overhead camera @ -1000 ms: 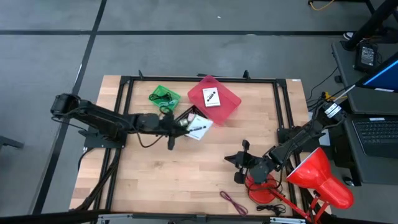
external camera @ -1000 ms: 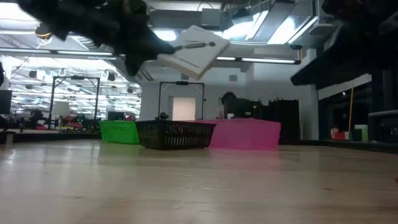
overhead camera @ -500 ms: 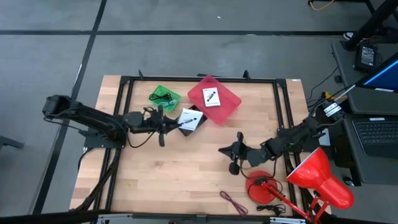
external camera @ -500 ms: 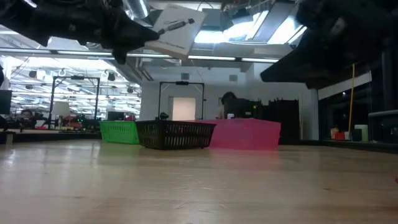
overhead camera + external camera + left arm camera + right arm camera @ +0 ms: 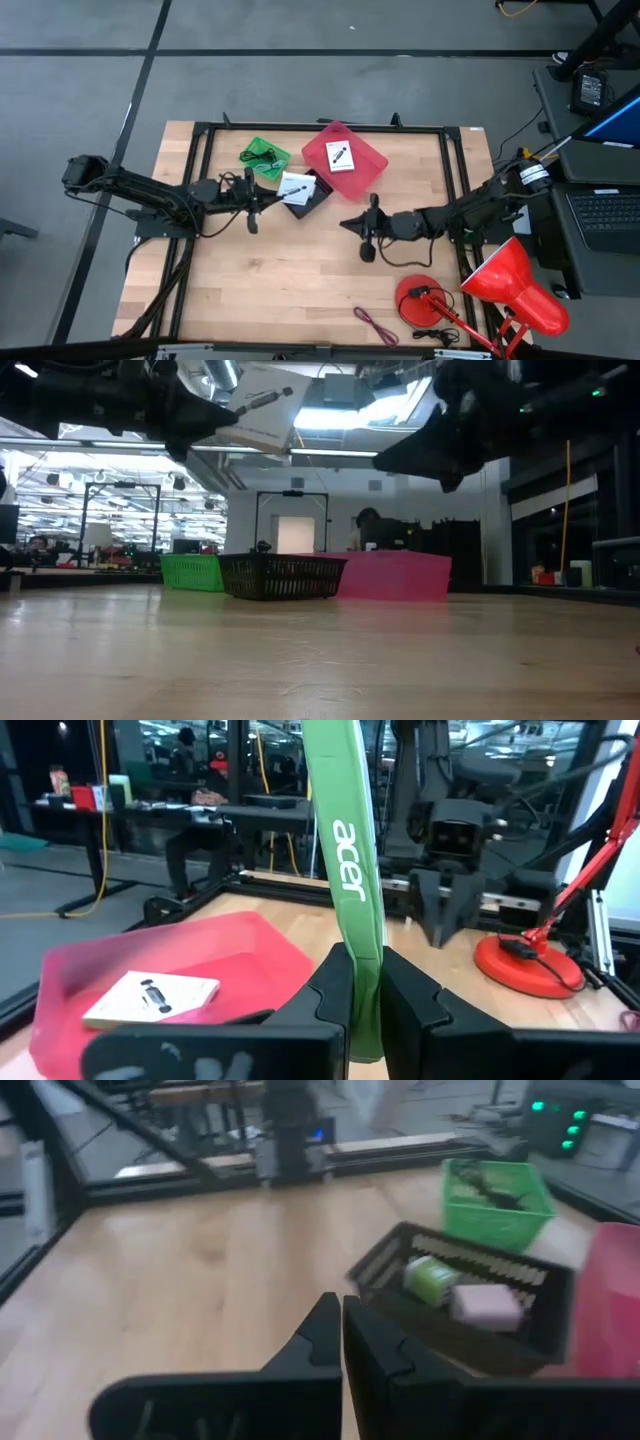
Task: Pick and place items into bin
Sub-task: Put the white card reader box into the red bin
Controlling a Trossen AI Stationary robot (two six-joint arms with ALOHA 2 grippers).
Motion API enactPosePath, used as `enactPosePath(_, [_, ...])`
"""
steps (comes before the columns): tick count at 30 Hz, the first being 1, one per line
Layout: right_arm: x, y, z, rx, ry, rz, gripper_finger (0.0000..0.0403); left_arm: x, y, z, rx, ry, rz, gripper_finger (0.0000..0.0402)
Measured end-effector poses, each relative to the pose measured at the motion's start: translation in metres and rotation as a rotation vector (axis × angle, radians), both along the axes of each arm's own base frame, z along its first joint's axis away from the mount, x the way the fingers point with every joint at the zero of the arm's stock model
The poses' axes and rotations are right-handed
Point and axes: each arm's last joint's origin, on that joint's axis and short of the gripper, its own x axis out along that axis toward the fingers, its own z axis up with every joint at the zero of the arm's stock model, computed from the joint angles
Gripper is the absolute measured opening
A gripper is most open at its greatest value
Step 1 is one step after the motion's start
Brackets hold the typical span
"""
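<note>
My left gripper is shut on a flat white card with a black mark, held high over the black mesh bin. In the left wrist view the card shows edge-on as a green strip. A second white card lies flat in the pink bin. A pink block and a pale green piece lie in the black bin. A thin maroon cord lies on the table near its near edge. My right gripper hovers shut and empty, right of the black bin. My left gripper pinches the card between its two fingers by its green edge, the edge nearest the arm. The fingers come roughly level from the table's left. The card is lifted clear and tilted, its marked face turned upward.
A green bin with dark tangled items sits left of the pink bin. A red desk lamp with its round base stands at the near right corner. A black frame rims the table. Bare wood lies in the near middle.
My left gripper has drawn back toward the table's left and slightly toward the far edge, carrying the card higher and over the black bin. My right gripper has left the lamp base and moved toward the table's left and far edge, nearer the black bin.
</note>
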Motion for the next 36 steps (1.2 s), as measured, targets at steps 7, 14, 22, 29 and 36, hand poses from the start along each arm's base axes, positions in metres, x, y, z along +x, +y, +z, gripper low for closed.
enactPosePath(7, [0.007,-0.021,0.006,0.014,-0.057,0.034,0.0000,0.000,0.006,0.001,0.051,0.002,0.033,0.0021])
enactPosePath(14, [0.011,-0.043,0.013,-0.019,-0.123,0.012,0.0006,0.000,0.023,0.002,0.085,-0.007,-0.006,0.0021])
enactPosePath(22, [0.025,-0.074,0.032,-0.039,-0.165,0.045,0.0075,-0.004,0.047,0.002,0.095,-0.002,0.050,0.0021])
enactPosePath(29, [0.036,-0.096,0.042,-0.055,-0.168,0.047,0.0131,-0.006,0.059,0.001,0.100,-0.005,-0.009,0.0021])
enactPosePath(36, [0.063,-0.115,0.039,-0.082,-0.153,0.115,0.0155,0.005,0.066,-0.005,0.104,0.007,-0.061,0.0021])
